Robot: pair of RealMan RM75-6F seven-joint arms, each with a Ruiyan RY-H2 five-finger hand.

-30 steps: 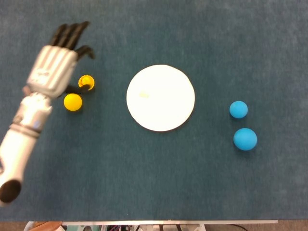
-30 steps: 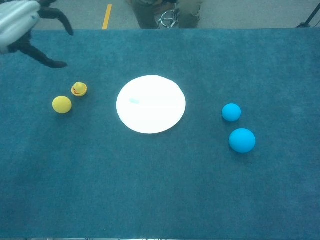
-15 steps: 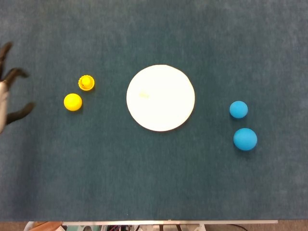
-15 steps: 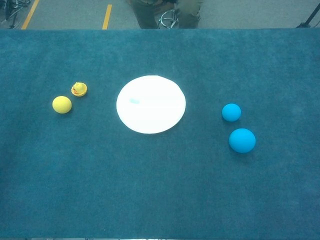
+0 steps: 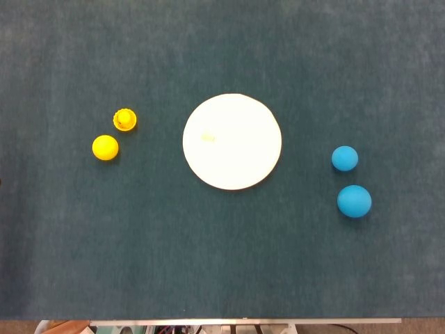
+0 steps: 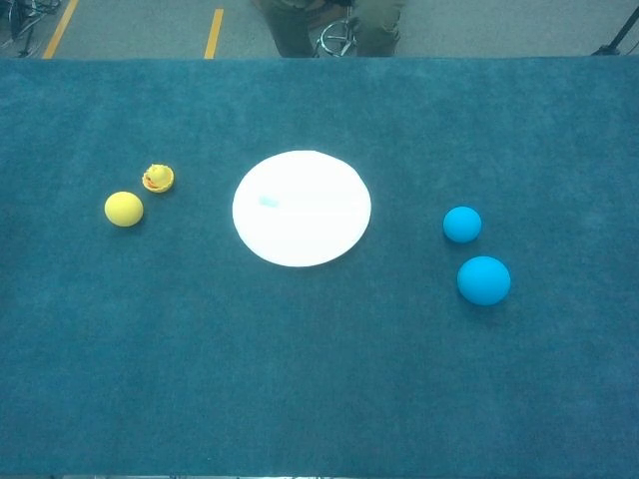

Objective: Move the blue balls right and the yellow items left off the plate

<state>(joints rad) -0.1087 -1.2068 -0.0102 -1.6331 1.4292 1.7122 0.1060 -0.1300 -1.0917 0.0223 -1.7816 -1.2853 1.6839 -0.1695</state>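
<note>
Teal cloth-covered table (image 6: 319, 379), yellow floor stripe (image 6: 214, 33) — chair base (image 6: 337, 38) beyond

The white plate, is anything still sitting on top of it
Nothing sits on the white plate; only a faint small mark shows on its surface. The yellow items lie on the cloth to its left, the blue balls to its right. What's under it is hidden.

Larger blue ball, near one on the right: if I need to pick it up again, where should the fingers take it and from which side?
Probably from straight above, fingers closing around the widest part of the larger blue ball. It is round, so no side grips better. The smaller blue ball sits close on its far side, apart from it, so spread the fingers left-right rather than near-far. No hand is in view.
</note>
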